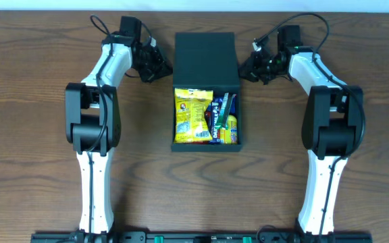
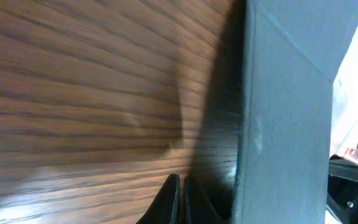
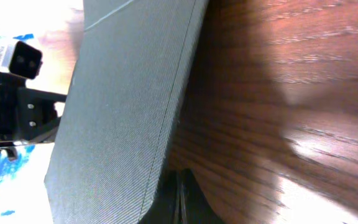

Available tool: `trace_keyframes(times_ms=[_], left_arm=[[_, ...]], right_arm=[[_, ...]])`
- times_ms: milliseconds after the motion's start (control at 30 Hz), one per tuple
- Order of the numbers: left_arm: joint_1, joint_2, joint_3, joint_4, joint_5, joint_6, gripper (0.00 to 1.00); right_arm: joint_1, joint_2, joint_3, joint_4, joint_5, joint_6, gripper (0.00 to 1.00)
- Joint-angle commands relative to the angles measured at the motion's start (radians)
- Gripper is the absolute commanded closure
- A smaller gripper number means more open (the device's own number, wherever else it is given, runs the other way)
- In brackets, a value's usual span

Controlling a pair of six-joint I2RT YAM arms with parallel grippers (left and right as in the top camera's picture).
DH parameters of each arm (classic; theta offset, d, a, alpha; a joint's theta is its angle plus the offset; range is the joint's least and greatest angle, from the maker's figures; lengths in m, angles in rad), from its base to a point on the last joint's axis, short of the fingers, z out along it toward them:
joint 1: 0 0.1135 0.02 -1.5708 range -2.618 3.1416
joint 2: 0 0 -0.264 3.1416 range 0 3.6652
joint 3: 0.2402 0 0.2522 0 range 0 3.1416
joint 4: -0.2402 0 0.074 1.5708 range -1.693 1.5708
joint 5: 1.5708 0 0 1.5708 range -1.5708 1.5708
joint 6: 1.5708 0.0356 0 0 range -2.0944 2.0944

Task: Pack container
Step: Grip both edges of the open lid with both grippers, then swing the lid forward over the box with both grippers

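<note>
Green-black container: on bench, flap lid open, snack packets inside.
Left gripper: just beside container's lid, jaws pressed together.
Right gripper: opposite side of lid, jaws pressed together.
Handling: likely light, stiff board; push flap edge.

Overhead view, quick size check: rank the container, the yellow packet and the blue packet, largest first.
1. container, by far the largest
2. yellow packet
3. blue packet, which looks narrower, though it may be partly hidden
</note>
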Motion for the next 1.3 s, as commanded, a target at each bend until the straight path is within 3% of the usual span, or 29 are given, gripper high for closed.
trace_keyframes(times_ms=[0, 167, 633, 1033, 1267], left_arm=[[-0.017, 0.012, 0.000, 0.005, 0.008, -0.011, 0.94], [-0.019, 0.012, 0.000, 0.015, 0.032, -0.008, 0.94], [-0.019, -0.103, 0.002, 0.030, 0.080, 0.212, 0.94], [-0.019, -0.208, 0.002, -0.019, 0.094, 0.351, 0.94], [-0.019, -0.320, 0.002, -0.092, 0.094, 0.475, 0.94]], right_arm=[[0.014, 0.020, 0.015, 0.008, -0.109, -0.051, 0.99], [0.013, 0.020, 0.015, 0.009, -0.203, -0.126, 0.99], [-0.028, -0.009, 0.015, 0.008, -0.384, -0.224, 0.98], [-0.027, -0.146, 0.015, 0.001, -0.432, -0.310, 0.98], [-0.026, -0.258, 0.015, -0.126, -0.403, -0.420, 0.99]])
